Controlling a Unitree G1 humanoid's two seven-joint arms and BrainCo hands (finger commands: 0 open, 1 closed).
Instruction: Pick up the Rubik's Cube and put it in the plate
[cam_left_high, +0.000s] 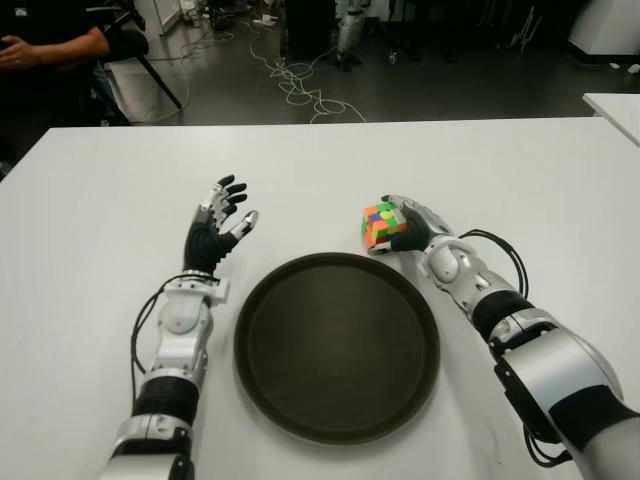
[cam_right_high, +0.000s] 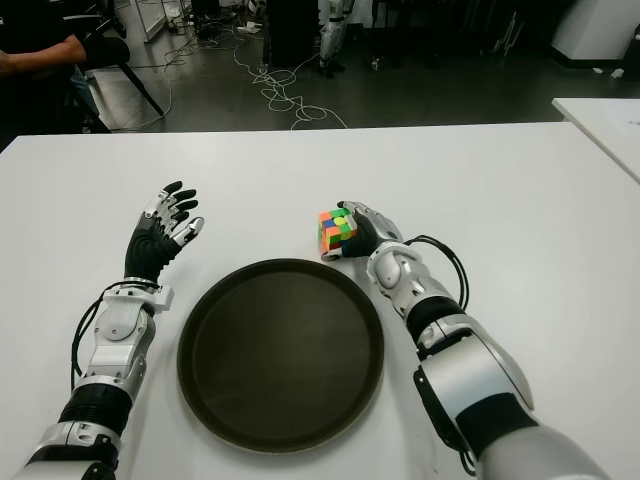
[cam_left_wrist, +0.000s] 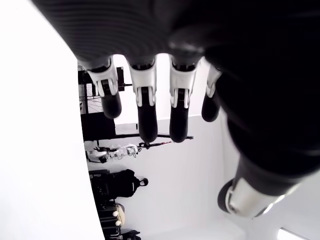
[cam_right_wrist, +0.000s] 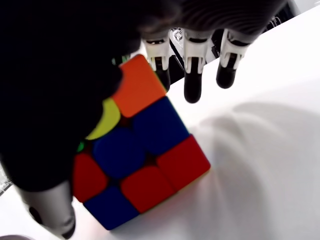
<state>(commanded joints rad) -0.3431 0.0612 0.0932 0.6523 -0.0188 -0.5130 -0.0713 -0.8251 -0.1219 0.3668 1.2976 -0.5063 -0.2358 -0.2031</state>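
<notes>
The Rubik's Cube (cam_left_high: 381, 225) stands on the white table (cam_left_high: 500, 170) just beyond the far right rim of the dark round plate (cam_left_high: 337, 345). My right hand (cam_left_high: 412, 226) is up against the cube's right side. In the right wrist view the cube (cam_right_wrist: 140, 155) fills the space by the palm, the fingers (cam_right_wrist: 192, 75) reach straight past its top edge, and the thumb (cam_right_wrist: 50, 215) is beside it. The fingers are not closed on it. My left hand (cam_left_high: 222, 215) shows left of the plate with its fingers spread, holding nothing.
The plate holds nothing. Beyond the table's far edge a person (cam_left_high: 50, 45) sits at the back left, and cables (cam_left_high: 300, 85) lie on the dark floor. A second white table (cam_left_high: 615, 105) shows at the right edge.
</notes>
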